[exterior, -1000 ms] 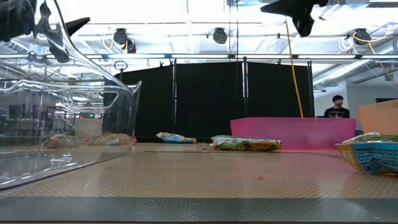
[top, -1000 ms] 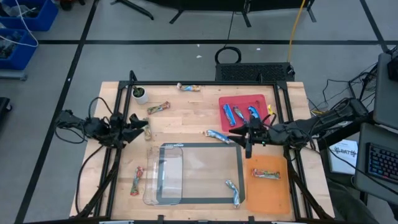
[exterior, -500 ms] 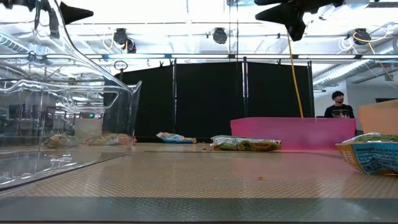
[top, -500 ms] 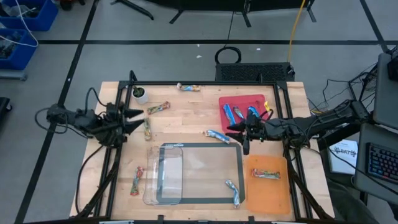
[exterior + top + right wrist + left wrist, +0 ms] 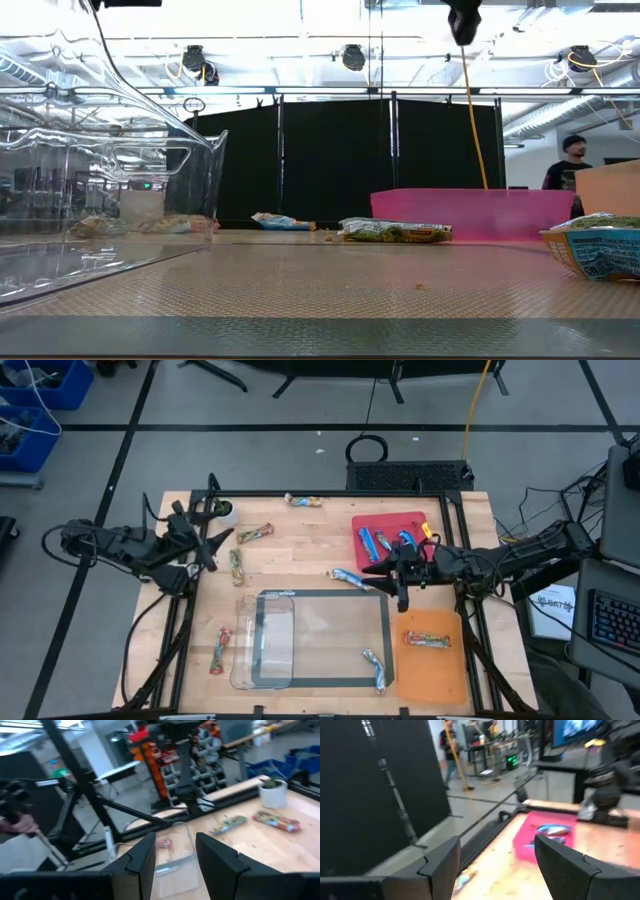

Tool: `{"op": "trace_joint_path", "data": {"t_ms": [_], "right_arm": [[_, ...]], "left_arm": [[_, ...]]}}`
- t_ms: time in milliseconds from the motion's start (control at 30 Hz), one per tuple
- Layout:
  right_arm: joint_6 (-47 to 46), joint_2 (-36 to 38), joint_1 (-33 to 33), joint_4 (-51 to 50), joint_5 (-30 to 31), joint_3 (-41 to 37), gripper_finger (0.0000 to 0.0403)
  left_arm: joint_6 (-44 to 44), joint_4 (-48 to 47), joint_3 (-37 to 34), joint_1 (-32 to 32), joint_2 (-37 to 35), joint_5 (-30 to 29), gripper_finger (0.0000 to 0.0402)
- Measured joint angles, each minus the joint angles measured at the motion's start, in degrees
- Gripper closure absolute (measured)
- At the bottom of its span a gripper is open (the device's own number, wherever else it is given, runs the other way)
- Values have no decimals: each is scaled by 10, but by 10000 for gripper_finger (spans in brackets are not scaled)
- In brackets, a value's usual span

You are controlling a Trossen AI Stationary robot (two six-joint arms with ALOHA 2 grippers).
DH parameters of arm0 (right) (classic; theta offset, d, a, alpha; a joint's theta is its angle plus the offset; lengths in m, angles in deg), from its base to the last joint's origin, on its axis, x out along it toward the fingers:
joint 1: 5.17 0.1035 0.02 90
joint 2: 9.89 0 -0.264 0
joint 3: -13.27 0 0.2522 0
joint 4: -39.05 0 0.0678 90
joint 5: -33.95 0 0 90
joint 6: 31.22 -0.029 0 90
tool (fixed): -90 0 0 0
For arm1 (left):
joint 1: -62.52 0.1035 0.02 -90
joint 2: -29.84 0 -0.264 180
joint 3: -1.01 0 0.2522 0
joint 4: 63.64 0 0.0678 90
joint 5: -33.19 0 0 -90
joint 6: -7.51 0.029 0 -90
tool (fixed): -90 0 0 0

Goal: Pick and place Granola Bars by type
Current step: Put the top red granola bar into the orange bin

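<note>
The left gripper [image 5: 208, 538] has drawn back toward the plant pot's corner over the last second, fingers spread with nothing between them, leaving the tan-green bar [image 5: 237, 567] lying just ahead of it on the wood, so that bar looks unsorted. The right gripper [image 5: 402, 572] has stayed beside the near edge of the red tray [image 5: 420, 520], its fingers parted and empty in its wrist view. Blue bars [image 5: 368, 542] lie in that tray just beyond it, and another blue bar [image 5: 350, 577] lies loose on the table on the gripper's far side from the arm. A red bar [image 5: 427, 640] sits on the orange tray [image 5: 440, 670] nearer the table front. Probably both arms are between picks; several bars remain scattered, including one [image 5: 218, 651] beside the clear bin [image 5: 262, 660], though its type is hard to tell.
</note>
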Motion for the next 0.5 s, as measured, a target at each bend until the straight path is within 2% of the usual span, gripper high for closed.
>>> {"op": "trace_joint_path", "data": {"t_ms": [233, 500], "right_arm": [[4, 0, 0, 23, -24, 0, 273], [3, 0, 0, 23, -9, 0, 273]], "left_arm": [[21, -127, 85, 74, 56, 39, 147], [78, -241, 152, 202, 135, 171, 146]]}}
